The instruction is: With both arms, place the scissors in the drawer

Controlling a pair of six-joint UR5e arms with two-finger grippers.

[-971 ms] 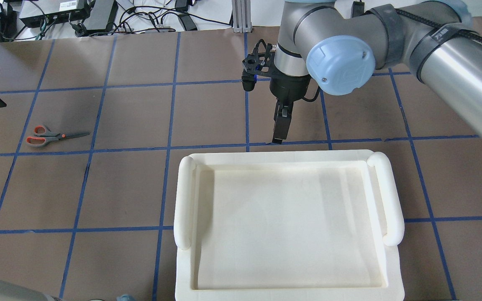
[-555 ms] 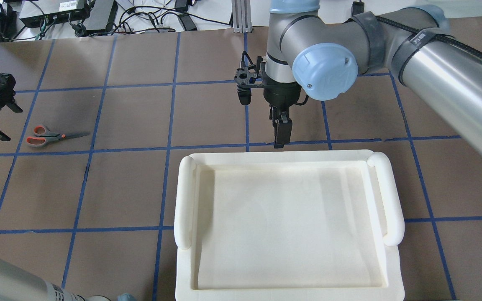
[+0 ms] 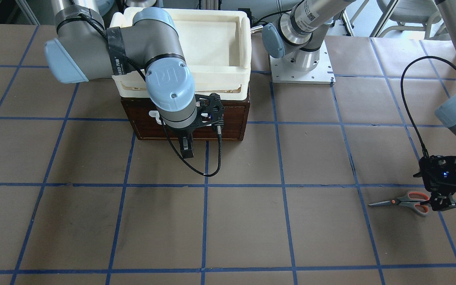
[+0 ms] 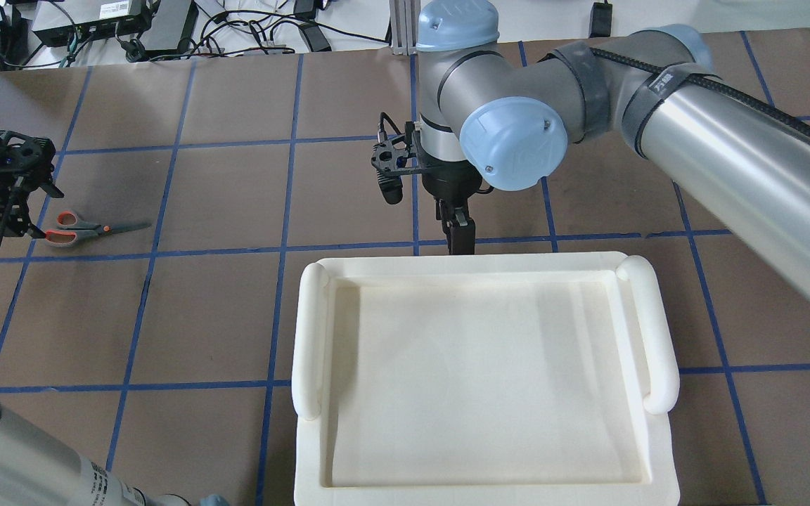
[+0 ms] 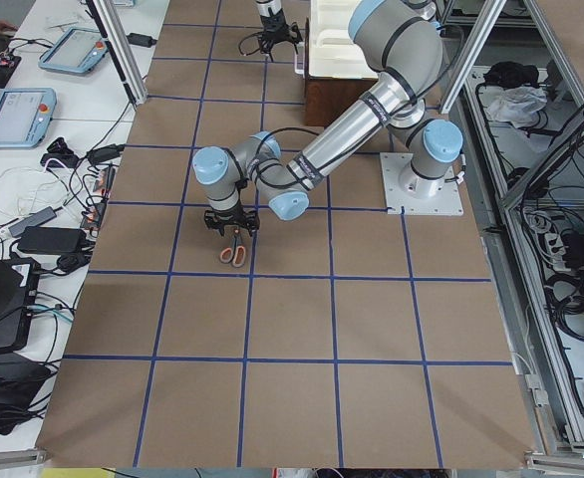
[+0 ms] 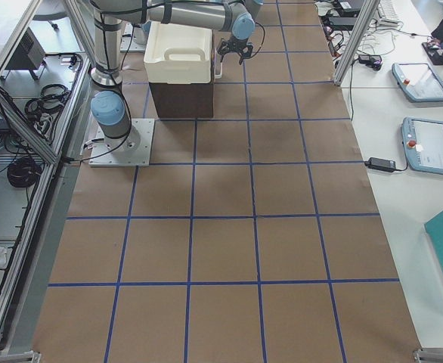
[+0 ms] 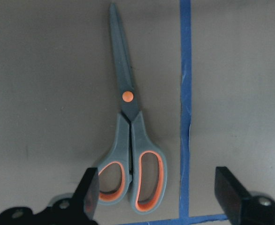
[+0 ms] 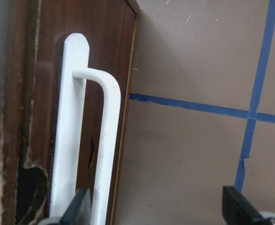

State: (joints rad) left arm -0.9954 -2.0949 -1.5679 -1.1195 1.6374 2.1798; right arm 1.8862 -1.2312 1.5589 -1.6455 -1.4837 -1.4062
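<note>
The scissors (image 4: pixel 85 228) lie flat on the table at the left, blades pointing right. They also show in the front view (image 3: pixel 402 201) and the left wrist view (image 7: pixel 130 136). My left gripper (image 4: pixel 13 223) is open and hovers over the handle loops; in the left wrist view (image 7: pixel 158 201) its fingers straddle them without touching. The dark brown drawer (image 3: pixel 228 126) is shut under a cream-white tray (image 4: pixel 313 330). My right gripper (image 4: pixel 460 242) is open in front of the drawer. In the right wrist view (image 8: pixel 158 213) the white bar handle (image 8: pixel 102 150) lies just inside one finger.
Cables and power supplies (image 4: pixel 131 28) lie along the table's far edge. The left arm's base plate (image 3: pixel 301 65) is beside the drawer box. Touch panels (image 6: pixel 433 144) lie on a side table. Blue tape lines grid the brown table.
My left gripper has moved right, over the scissors' handles. My right gripper has moved left and closer to the drawer front. The scissors have not moved.
</note>
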